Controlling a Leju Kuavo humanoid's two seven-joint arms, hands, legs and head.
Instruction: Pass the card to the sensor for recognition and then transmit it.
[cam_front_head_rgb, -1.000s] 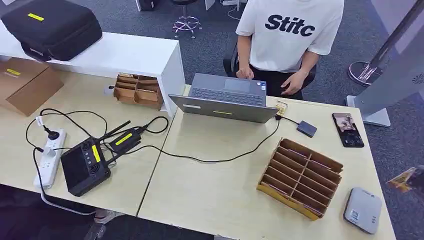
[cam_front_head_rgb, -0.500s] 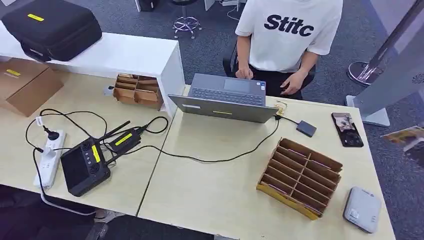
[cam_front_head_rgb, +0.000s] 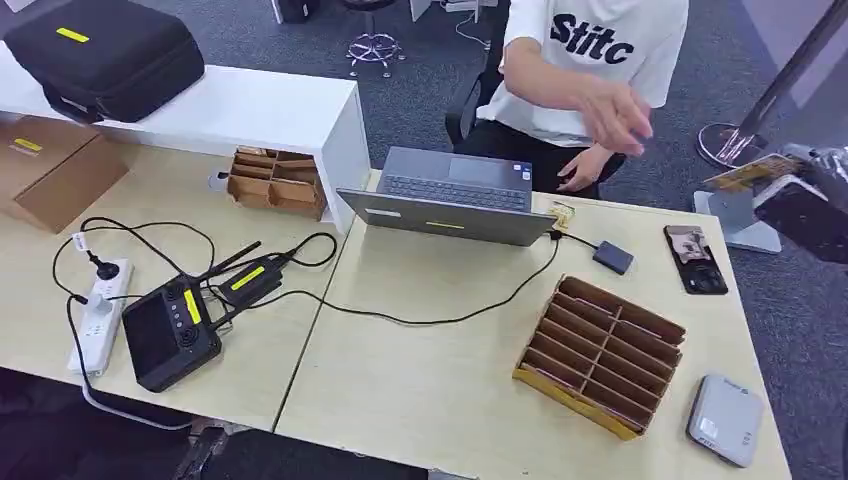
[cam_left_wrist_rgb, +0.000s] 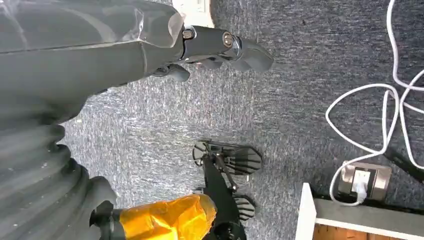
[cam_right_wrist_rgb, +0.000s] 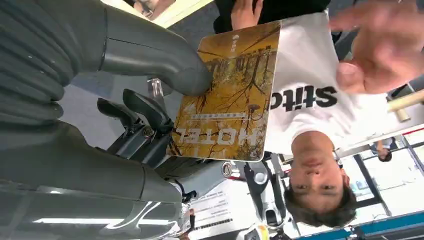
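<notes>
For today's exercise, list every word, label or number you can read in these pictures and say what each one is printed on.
"Stitc" – on the person's white T-shirt; the right wrist view shows it as "stitc".
"HOTEL" – on the yellow card held in the right hand.
Smaller print on the card: too small to read.
Yellow labels on the black case and controller: unreadable.

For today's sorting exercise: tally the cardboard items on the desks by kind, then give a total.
Slotted cardboard trays: 2, one by the white shelf, one near the grey reader.
Closed cardboard boxes: 1.
Total: 3.
</notes>
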